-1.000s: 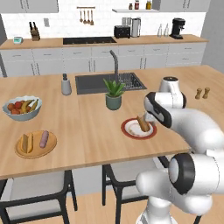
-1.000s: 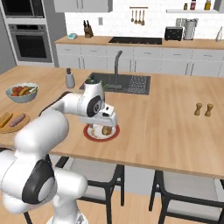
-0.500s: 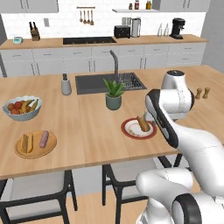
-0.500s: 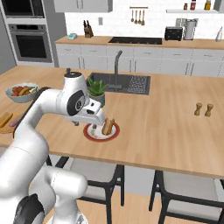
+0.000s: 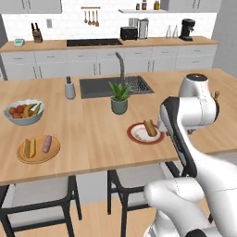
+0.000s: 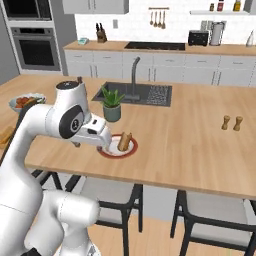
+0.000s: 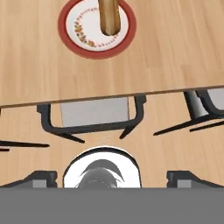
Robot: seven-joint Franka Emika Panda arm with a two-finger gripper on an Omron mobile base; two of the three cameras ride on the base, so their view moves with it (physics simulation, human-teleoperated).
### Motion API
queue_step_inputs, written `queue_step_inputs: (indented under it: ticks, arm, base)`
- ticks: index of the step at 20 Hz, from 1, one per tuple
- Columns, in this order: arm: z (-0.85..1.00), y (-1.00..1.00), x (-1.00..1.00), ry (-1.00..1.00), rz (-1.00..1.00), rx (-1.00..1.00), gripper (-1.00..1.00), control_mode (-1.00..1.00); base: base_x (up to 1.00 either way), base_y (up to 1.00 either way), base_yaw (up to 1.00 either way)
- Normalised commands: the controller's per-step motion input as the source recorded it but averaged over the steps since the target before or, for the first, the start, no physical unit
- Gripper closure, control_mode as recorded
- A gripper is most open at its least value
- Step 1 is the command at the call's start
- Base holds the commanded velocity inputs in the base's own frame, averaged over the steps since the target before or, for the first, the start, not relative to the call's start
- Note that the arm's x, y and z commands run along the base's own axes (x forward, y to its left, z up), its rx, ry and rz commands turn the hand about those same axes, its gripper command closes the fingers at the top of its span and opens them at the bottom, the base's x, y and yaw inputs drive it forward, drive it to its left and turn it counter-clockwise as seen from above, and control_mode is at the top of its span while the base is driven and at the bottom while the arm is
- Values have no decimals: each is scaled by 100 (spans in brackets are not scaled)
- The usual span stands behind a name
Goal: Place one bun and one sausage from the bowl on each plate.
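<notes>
- Plates are on the big wooden counter, two of them, well apart.
- White robot arm bends over the counter's near edge, close to the red-rimmed plate.
- Sink is set in the far side of the counter, and a tall tap rises from it.
- Dark stools stand under the near edge of the counter.
- Tan plate lies toward the left end of the counter in the left base view, close to the near edge.
- White fruit bowl sits behind the tan plate, full of bright fruit.
- Red-rimmed plate lies near the middle of the counter, in front of the plant. It is pale inside, with a little pattern.
- Plant stands in a grey-green pot between the sink and the red-rimmed plate.
- Gripper hangs by the near edge of the counter, beside the red-rimmed plate but not touching it. Its two dark fingertips are spread far apart, with nothing between them.
- Bun lies on the left part of the tan plate.
- Sausage lies next to the bun on the same plate.
- Brown piece of food lies on the red-rimmed plate — I cannot tell if it is a bun, a sausage or both.
- Two small brown shakers stand side by side, far to the right in the right base view.
</notes>
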Motion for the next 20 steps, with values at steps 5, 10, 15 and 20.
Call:
queue_step_inputs:
  ticks: [5,10,15,20]
  arm:
    - [0,0,0,0,0,0,-100,100]
    - [0,0,0,0,0,0,-100,100]
    - [0,0,0,0,0,0,-100,100]
    - [0,0,0,0,0,0,-100,100]
  base:
    - [-78,66,2]
    - [-3,100,2]
    - [18,100,0]
    - [34,100,0]
